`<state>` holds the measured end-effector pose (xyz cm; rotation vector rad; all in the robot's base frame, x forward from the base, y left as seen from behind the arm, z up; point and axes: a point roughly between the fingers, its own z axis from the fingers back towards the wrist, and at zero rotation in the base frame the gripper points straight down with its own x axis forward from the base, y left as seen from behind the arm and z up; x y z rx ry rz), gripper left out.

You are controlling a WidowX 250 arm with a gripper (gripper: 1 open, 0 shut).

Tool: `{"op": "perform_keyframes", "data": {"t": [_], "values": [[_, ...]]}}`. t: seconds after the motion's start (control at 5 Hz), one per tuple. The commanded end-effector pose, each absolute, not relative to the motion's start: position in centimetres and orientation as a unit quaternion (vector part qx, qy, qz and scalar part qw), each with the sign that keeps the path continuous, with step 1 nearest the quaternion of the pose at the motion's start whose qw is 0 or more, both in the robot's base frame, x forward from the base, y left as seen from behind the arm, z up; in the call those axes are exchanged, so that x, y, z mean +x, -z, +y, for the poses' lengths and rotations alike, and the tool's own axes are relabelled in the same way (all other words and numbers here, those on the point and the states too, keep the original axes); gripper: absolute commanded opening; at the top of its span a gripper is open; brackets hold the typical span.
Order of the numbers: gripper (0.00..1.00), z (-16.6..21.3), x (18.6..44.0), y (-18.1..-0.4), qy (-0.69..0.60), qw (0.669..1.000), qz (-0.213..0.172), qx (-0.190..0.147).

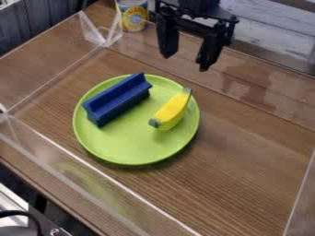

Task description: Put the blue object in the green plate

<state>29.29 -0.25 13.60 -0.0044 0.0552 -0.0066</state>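
Observation:
A dark blue block (118,99) with a lengthwise groove lies inside the lime-green plate (123,146), on its left half. A yellow toy banana (172,110) rests on the plate's right half. My black gripper (186,53) hangs above the table behind the plate, pointing down. Its fingers stand apart, open, with nothing between them. It touches neither the block nor the plate.
The wooden table is fenced by clear acrylic walls (37,69) on the left, front and right. A yellow and white container (132,15) stands at the back beside the gripper. A light grey surface runs along the back right.

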Motion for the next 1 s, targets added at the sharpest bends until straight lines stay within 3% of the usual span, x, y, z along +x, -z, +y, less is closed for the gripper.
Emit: {"op": "perform_keyframes", "data": {"t": [0.0, 0.2, 0.4, 0.8], "values": [[1.0, 0.3, 29.4, -12.5, 0.015, 1.0, 0.026, -0.004], [1.0, 1.2, 30.2, -11.4, 0.008, 1.0, 0.02, -0.009], [1.0, 1.3, 30.8, -11.4, 0.003, 1.0, 0.0, -0.017], [1.0, 1.3, 31.3, -13.3, -0.004, 0.999, -0.037, -0.031]]}}
